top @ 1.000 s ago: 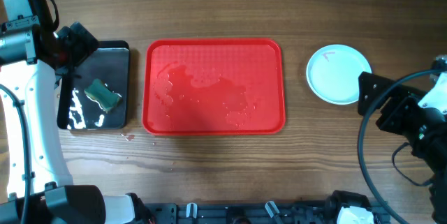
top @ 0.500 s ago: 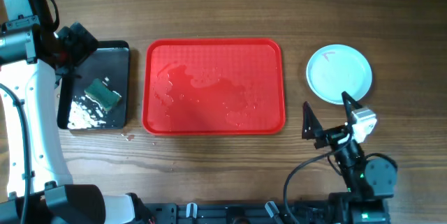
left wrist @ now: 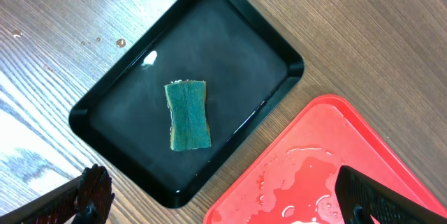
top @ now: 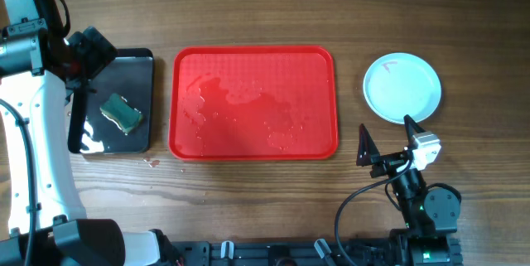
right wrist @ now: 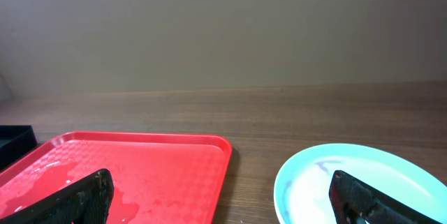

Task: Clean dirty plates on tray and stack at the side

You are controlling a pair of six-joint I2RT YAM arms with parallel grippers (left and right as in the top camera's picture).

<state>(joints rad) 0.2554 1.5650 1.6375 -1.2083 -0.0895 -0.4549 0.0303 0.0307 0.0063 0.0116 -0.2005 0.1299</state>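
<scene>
The red tray lies mid-table, wet with droplets and holding no plates; it also shows in the left wrist view and the right wrist view. A pale aqua plate sits right of the tray, also in the right wrist view. My right gripper is open and empty, low near the front edge, just in front of the plate. My left gripper is open and empty above the black tray.
A small glossy black tray at the left holds a green sponge, also seen from the left wrist. A few small red spots lie on the wood in front of the black tray.
My right arm has swung from the right edge down to the front, and its gripper now points at the plate. The left arm has not moved.
</scene>
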